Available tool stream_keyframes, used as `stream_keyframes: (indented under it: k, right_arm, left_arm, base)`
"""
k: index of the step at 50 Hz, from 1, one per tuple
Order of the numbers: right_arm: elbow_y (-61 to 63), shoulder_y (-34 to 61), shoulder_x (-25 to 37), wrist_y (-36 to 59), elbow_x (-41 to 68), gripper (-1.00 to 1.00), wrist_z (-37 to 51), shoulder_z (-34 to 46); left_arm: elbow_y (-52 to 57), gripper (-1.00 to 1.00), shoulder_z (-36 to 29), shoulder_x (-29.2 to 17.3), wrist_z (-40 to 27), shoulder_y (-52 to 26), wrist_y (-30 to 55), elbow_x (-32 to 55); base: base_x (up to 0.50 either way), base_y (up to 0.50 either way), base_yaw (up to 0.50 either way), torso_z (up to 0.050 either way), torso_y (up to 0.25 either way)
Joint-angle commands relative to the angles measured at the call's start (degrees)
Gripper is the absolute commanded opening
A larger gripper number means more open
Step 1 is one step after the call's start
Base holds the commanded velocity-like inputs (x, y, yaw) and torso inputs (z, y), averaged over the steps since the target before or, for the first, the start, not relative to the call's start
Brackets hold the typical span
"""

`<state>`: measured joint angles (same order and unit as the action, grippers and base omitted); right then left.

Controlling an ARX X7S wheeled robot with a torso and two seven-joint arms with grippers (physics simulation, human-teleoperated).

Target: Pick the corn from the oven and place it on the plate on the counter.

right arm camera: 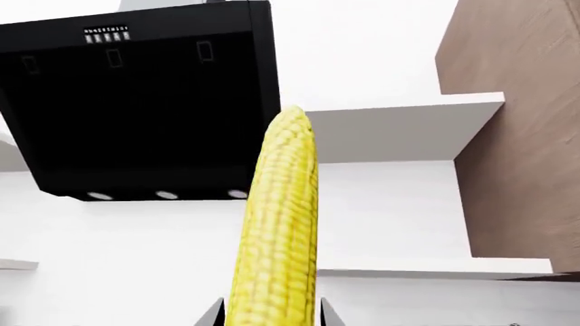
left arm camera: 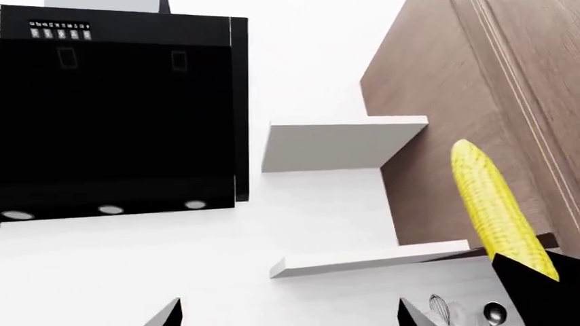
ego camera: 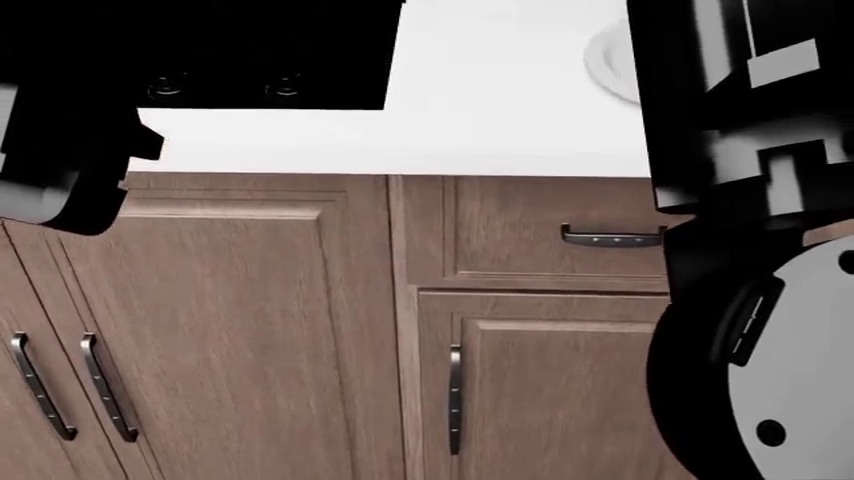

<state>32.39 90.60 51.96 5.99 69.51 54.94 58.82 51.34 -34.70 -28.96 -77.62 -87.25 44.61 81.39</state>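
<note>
The yellow corn (right arm camera: 276,224) stands upright between the fingers of my right gripper (right arm camera: 270,316), which is shut on it. The left wrist view also shows the corn (left arm camera: 498,207), sticking up from the dark right gripper (left arm camera: 534,295). My left gripper (left arm camera: 290,316) is open and empty, its fingertips wide apart. In the head view the plate (ego camera: 611,62) lies at the back right of the white counter (ego camera: 507,100), mostly hidden behind my right arm (ego camera: 734,110). The oven is out of view.
A black cooktop (ego camera: 240,60) is set in the counter at the left. Brown cabinet doors (ego camera: 267,330) and a drawer handle (ego camera: 611,238) are below. Both wrist views face a black range hood (left arm camera: 118,115), white wall shelves (left arm camera: 335,142) and a wooden cabinet (left arm camera: 471,81).
</note>
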Motion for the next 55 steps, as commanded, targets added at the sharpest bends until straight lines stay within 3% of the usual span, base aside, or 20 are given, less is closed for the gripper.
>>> stream_keyframes:
  k: [1,16,36,55]
  right_arm:
    - [0.19,0.49,-0.24,1.2,0.21,-1.0,-0.94,-0.12]
    - [-0.43,0.24,-0.3,0.42,-0.4,-1.0,-1.01,-0.87]
    - [-0.4,1.15,-0.74,2.14,-0.74,-1.0,-0.22,-0.88]
    - [-0.5,0.99,-1.08,2.37,-0.47,-1.0,-0.96,-0.98]
  left_arm:
    - [0.16,1.0,0.02,-0.04,0.05,0.2,-0.34,-0.07]
    - [0.13,1.0,-0.22,0.12,-0.11,-0.06,-0.4,0.04]
    - [0.15,1.0,-0.42,-0.12,-0.04,-0.04,-0.5,-0.08]
    - [0.4,1.0,-0.38,-0.4,-0.09,0.25,-0.88,-0.32]
  base:
    - [0.0,0.5,0.0,0.0,0.0]
    - [0.0,0.5,0.0,0.0,0.001]
    - [0.0,0.0,0.0,0.0,0.001]
    - [0.0,0.5,0.0,0.0,0.001]
